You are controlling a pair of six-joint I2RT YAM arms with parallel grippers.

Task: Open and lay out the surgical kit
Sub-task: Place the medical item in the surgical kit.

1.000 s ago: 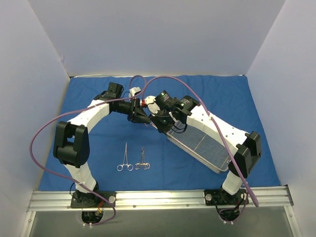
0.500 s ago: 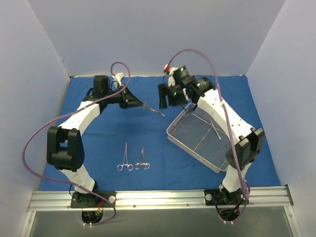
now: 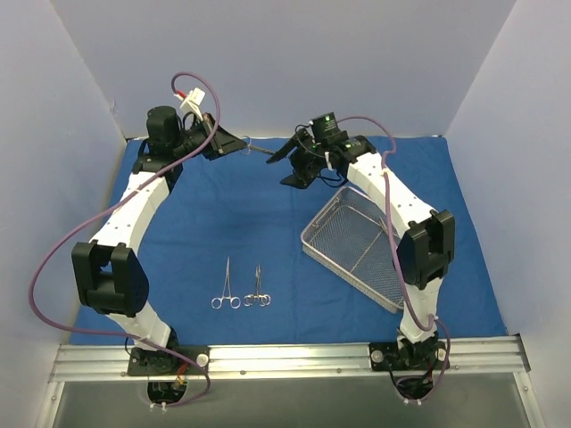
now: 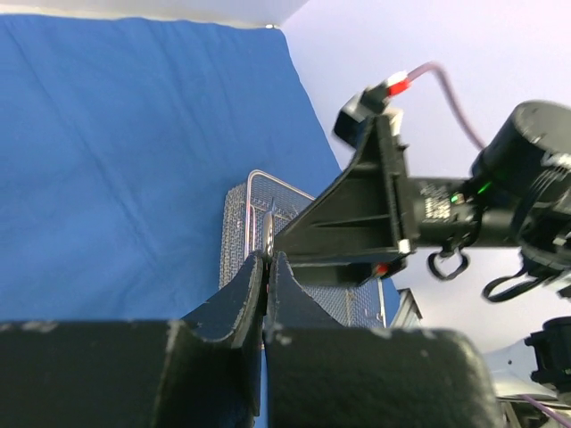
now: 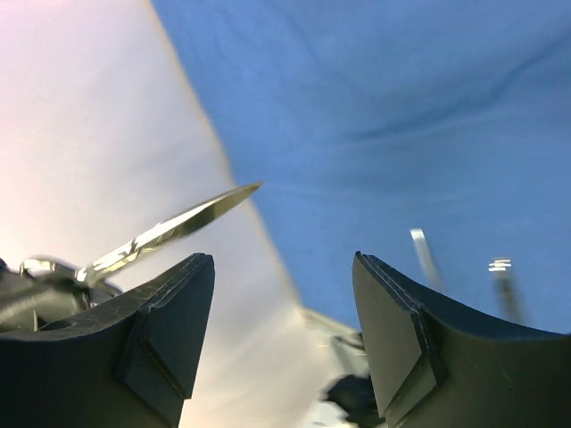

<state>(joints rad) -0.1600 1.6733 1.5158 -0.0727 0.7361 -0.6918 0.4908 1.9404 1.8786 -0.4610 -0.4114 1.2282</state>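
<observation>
The royal-blue cloth (image 3: 223,214) lies spread over the table. On its right stands the wire-mesh tray (image 3: 352,245), also seen past my left fingers (image 4: 239,209). Two ring-handled forceps (image 3: 226,287) (image 3: 257,287) lie side by side near the front. My left gripper (image 3: 239,144) (image 4: 268,259) is raised at the back, shut on a slim steel instrument (image 3: 257,152) (image 4: 267,234) that points right. My right gripper (image 3: 287,166) (image 5: 281,263) hangs open just right of that tip, apart from it; the instrument (image 5: 169,227) passes above its left finger.
White walls close in the back and both sides. The pink cables (image 3: 53,259) loop off both arms. The right arm (image 3: 393,209) reaches over the tray's far side. A metal rail (image 3: 285,357) carries the bases at the front.
Both arms have risen from the tray's corner toward the back. My right gripper has opened. My left gripper has carried the steel instrument up and to the back left.
</observation>
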